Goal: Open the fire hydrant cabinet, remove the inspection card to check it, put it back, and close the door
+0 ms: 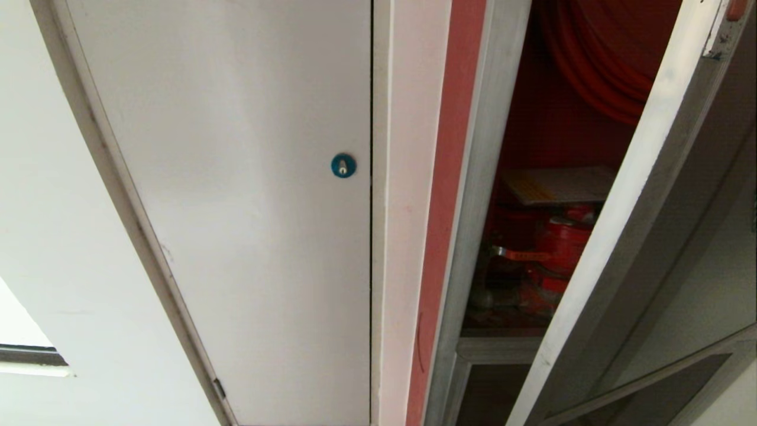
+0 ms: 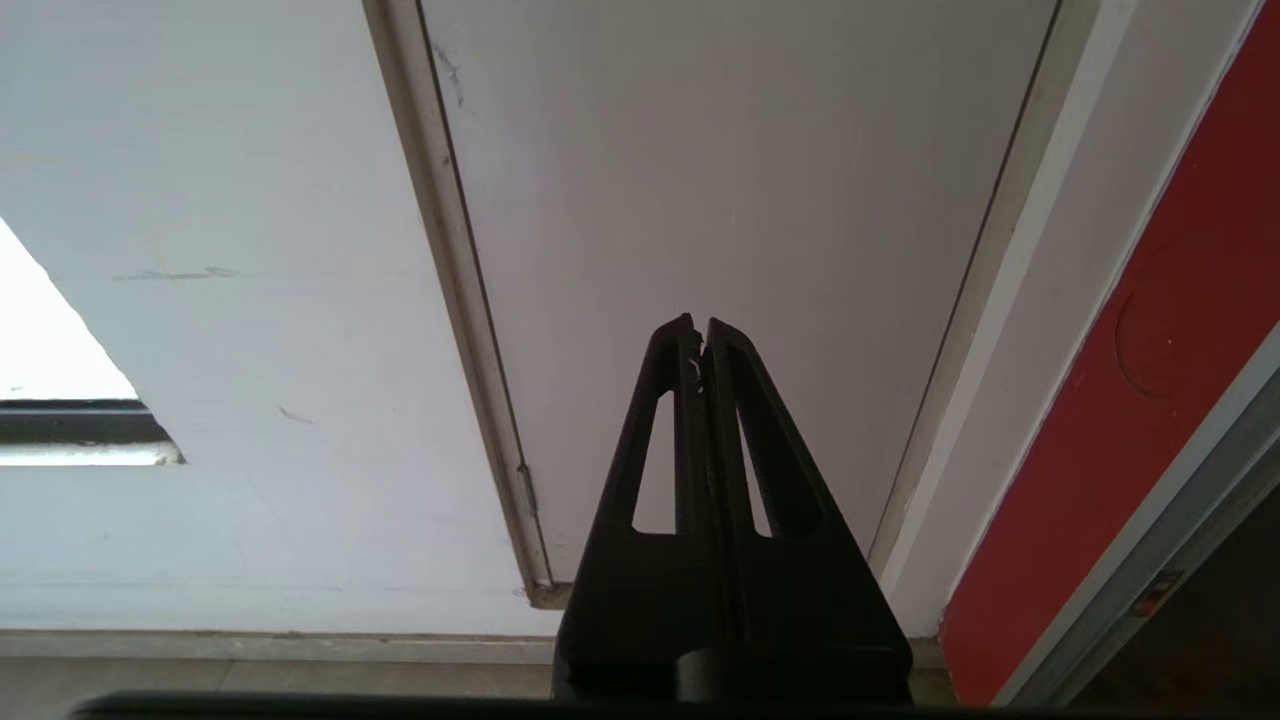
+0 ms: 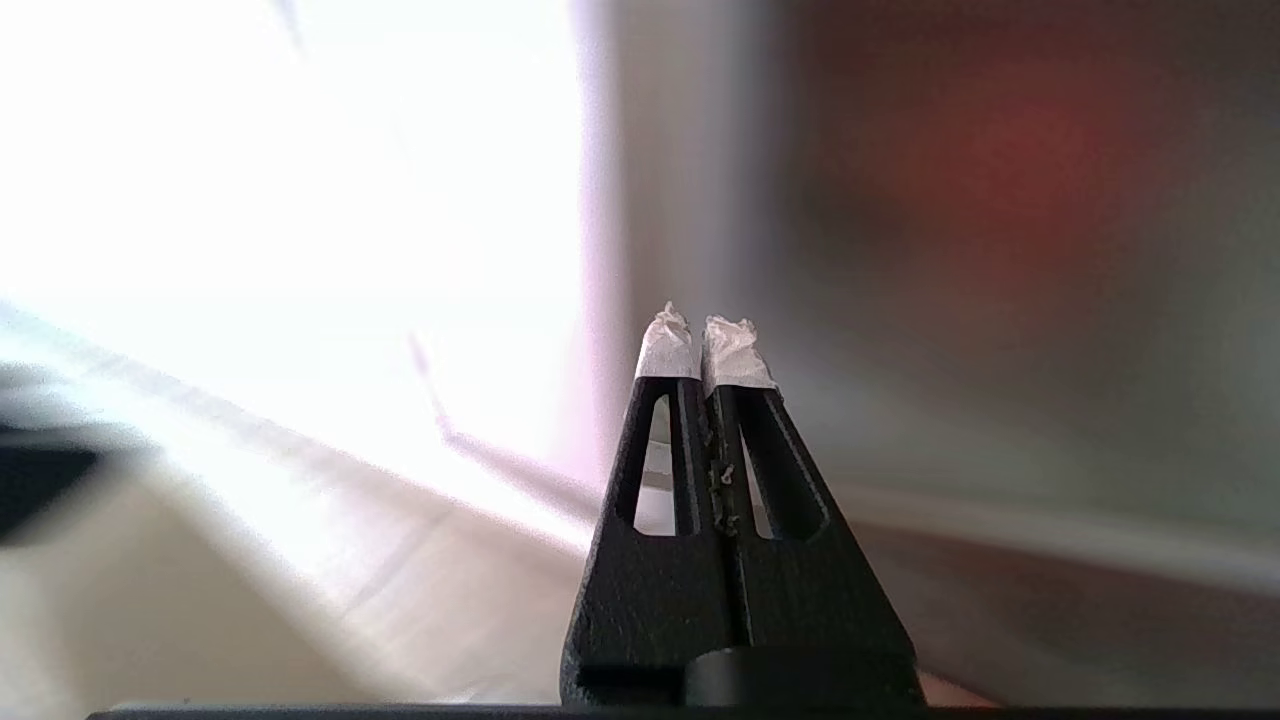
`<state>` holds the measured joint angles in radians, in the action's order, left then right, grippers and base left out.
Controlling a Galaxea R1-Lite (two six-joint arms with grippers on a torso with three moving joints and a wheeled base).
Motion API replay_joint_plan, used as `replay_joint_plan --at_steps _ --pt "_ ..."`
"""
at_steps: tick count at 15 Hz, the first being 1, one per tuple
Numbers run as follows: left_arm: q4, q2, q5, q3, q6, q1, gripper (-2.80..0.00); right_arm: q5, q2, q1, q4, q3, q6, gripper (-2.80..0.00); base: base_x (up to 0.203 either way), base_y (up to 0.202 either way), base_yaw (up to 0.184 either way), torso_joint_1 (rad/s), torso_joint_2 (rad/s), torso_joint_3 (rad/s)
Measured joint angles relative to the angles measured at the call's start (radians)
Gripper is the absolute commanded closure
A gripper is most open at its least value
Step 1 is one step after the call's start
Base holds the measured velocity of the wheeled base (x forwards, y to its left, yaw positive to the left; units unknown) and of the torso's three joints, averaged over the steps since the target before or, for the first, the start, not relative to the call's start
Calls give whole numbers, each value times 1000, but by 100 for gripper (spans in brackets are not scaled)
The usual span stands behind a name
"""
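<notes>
Inside the open fire hydrant cabinet (image 1: 550,148) the inspection card (image 1: 562,184) lies, seemingly well apart from the empty, closed right hand (image 3: 703,335).

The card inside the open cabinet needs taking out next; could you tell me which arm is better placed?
Probably the right: the card and open door lie on that side, while the left gripper faces the white door.

Plain white closet door (image 1: 236,177), blue round lock (image 1: 343,165); white wall (image 1: 53,236)
</notes>
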<state>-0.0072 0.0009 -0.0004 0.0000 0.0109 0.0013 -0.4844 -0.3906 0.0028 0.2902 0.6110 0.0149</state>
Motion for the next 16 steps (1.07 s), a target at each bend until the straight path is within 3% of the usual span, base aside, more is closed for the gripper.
replay_joint_plan --at_steps 4,6,12,16 --pt "0 0 0 0 0 0 0 -265 -277 1 25 185 0 0 0 0 0 0 0 0" --pt "0 0 0 0 0 0 0 -319 -406 5 27 275 -1 0 0 0 0 0 0 0" --pt "0 0 0 0 0 0 0 -331 -664 103 28 480 -4 0 0 0 0 0 0 0" --pt "0 0 0 0 0 0 0 -301 -768 119 28 569 -2 0 0 0 0 0 0 0"
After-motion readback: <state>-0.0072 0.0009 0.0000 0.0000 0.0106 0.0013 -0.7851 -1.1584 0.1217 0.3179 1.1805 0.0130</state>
